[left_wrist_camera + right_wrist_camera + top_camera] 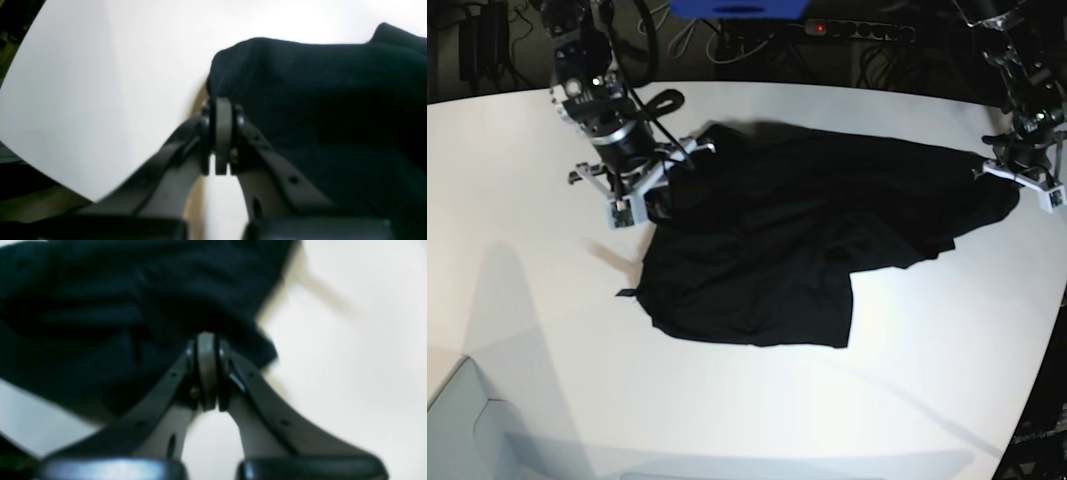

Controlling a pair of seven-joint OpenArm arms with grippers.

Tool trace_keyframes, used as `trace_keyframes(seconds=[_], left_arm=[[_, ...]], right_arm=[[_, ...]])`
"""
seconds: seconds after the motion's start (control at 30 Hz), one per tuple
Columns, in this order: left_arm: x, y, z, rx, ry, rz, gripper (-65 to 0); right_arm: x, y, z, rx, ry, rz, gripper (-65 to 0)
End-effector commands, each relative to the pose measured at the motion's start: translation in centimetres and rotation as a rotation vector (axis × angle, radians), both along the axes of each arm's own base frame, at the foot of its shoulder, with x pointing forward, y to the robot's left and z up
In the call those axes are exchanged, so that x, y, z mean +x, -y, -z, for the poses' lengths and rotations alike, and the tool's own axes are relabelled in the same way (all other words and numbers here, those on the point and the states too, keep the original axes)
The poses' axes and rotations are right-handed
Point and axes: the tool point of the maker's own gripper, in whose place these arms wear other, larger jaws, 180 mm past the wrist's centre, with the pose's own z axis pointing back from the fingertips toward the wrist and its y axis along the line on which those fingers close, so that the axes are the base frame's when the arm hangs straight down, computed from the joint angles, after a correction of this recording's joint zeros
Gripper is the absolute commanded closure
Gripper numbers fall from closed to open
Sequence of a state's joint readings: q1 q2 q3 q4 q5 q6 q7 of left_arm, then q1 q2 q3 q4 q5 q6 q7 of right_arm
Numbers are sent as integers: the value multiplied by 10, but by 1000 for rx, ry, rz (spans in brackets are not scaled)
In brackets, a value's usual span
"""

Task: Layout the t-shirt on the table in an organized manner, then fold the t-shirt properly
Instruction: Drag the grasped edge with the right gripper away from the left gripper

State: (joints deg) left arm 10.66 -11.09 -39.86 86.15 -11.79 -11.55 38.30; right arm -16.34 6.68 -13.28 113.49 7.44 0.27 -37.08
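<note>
Base view: t-shirt (797, 250) spread, rumpled, mid tabletop (517, 330) | left gripper (223, 100) clenched on shirt edge at 3 o'clock | right gripper (206, 336) clenched on shirt edge at 10 o'clock | cloth bunched between them, loose corner toward 7 o'clock

Left gripper (223, 110) at centre, jaws pressed together, pinching edge of black t-shirt (320, 100). Shirt bunches up and spreads right, filling right half. White table (100, 83) fills left, its curved edge low left. View blurred.
</note>
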Motion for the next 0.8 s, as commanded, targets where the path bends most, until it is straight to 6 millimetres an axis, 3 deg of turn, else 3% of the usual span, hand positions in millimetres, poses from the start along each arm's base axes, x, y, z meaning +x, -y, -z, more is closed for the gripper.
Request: trace_keyframes(seconds=[0.0,0.1,0.23,0.43,0.67,0.77], left_arm=[[7,-8,-13,32,37,-1,-2],[4,-8,-12,33,29,-1,-2],[1,-7,-9,27,25,-2,-2],[-3,-7,-6,25,13,-2,-2],[-6,-7,-5,27,6,-2,-2],[-8,-4,-2,18,4,-9,-2]], right_arm=[[4,-6,-11,5,36,-20,0],[13,-17,-19,7,48,-56,0],[18,-26,-11,-9,10,-89,-23],[25,-37,-14,-43,26,-181,-123],[20,-55,-19,-84,69,-363,-310],[30,-56,-19,-96,77,-375,-353]])
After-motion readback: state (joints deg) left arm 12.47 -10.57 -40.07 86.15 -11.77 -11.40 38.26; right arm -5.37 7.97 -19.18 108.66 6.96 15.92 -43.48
